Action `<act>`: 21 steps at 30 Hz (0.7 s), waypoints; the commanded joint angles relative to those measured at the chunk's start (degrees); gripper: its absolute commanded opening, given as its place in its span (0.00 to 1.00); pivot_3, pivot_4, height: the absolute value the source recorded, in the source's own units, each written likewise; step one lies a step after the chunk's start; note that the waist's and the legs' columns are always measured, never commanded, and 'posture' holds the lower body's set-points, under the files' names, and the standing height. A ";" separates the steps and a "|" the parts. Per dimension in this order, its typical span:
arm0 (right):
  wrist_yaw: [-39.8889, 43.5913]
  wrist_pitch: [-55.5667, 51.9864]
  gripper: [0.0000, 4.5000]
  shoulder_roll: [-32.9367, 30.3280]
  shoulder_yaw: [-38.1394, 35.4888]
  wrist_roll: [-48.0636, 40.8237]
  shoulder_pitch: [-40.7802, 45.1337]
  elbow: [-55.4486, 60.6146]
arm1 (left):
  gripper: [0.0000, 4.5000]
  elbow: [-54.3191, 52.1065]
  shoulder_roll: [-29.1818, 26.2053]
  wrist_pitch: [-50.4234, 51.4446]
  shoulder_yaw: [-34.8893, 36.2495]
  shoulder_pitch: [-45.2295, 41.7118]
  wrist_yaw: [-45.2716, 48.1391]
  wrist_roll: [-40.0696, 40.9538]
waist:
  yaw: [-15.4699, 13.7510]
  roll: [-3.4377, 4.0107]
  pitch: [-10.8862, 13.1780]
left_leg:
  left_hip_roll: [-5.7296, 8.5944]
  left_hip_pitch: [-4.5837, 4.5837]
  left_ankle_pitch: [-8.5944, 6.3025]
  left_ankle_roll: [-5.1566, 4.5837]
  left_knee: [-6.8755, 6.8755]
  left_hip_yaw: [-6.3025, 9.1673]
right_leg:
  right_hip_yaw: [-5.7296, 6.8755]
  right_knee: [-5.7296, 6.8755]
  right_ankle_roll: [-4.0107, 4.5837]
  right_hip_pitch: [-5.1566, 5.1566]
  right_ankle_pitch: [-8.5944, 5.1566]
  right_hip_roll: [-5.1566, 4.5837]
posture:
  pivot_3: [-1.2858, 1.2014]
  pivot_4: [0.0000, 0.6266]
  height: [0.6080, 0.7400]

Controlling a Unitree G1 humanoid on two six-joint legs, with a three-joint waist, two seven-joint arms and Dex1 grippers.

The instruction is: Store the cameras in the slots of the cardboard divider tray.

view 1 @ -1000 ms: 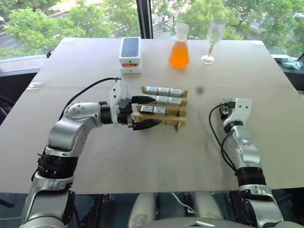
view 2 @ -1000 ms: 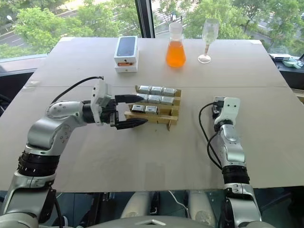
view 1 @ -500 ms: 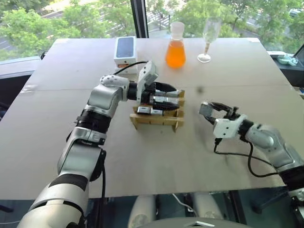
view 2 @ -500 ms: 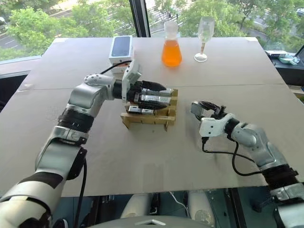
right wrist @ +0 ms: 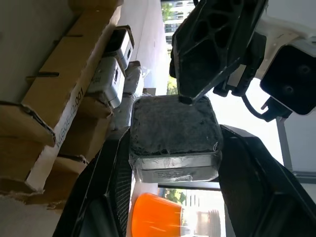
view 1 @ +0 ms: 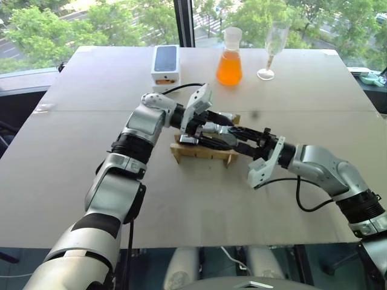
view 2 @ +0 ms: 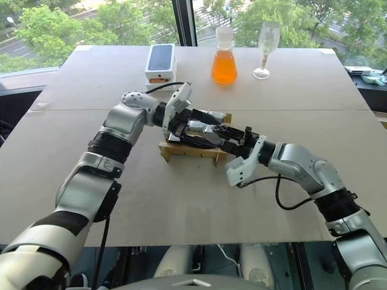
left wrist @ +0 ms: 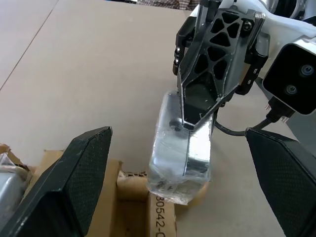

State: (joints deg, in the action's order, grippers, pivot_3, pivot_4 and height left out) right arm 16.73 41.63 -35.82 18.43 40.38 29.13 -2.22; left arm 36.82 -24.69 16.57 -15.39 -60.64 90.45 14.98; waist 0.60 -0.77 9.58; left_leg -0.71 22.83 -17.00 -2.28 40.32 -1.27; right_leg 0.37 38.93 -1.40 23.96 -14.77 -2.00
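Cameras, small silver-grey boxy blocks, fill most slots of the tan cardboard divider tray (view 1: pixel 202 152) at frame centre, where the right gripper (left wrist: pixel 197 116) has swung in from the right clamping one more camera (left wrist: pixel 181 157) beside the wide-open left gripper (view 1: pixel 225 128), so a handover to the left gripper looks imminent.

**Colours on the desk**

The desk (view 1: pixel 91 181) is seen in pale beige. The cardboard divider tray (view 1: pixel 202 154) is tan, with black lettering printed on one strip. The cameras (right wrist: pixel 173 143) are silver-grey, one showing a dark speckled face. Both the left tool (view 1: pixel 225 128) and the right tool (view 1: pixel 240 136) are fitted with black fingers on white and silver arms. A flask (view 1: pixel 229 58) is filled with orange liquid. A box (view 1: pixel 165 67) is white with a black top.
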 commanded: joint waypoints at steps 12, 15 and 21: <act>1.22 -0.48 0.75 -0.46 -1.13 -4.98 -1.58 1.10 | 0.17 -0.72 -2.27 -0.75 -2.25 0.06 2.05 0.20 | 0.15 0.00 0.00 | 0.00 -0.01 0.00 0.00 0.00 0.01 | -0.02 0.00 0.00 -0.01 0.00 0.01 | 0.52 0.24 1.00; -0.01 -0.95 0.99 0.07 -2.49 -7.33 -3.60 1.30 | 0.17 1.20 -1.02 -3.28 -0.91 -1.28 2.05 0.53 | 0.07 0.00 0.00 | -0.01 -0.02 0.00 0.00 0.00 0.02 | -0.01 0.01 0.00 -0.01 0.00 0.01 | 0.52 0.24 1.00; 9.48 -4.68 0.99 -1.44 -4.21 -34.72 -13.21 4.11 | 0.17 5.35 2.19 -9.88 2.62 -3.39 0.04 -0.28 | -0.25 -0.03 0.02 | 0.02 0.01 -0.01 -0.01 0.00 0.06 | 0.03 -0.07 0.00 -0.07 0.00 -0.03 | 0.52 0.24 1.00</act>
State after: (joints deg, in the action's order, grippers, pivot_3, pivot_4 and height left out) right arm 22.85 38.98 -36.48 16.49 16.07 17.69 -1.64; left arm 41.91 -22.91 9.51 -14.86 -62.01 90.78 14.73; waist 0.35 -0.81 9.60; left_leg -0.70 22.84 -17.01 -2.30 40.32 -1.21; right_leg 0.39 38.85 -1.39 23.89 -14.76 -2.04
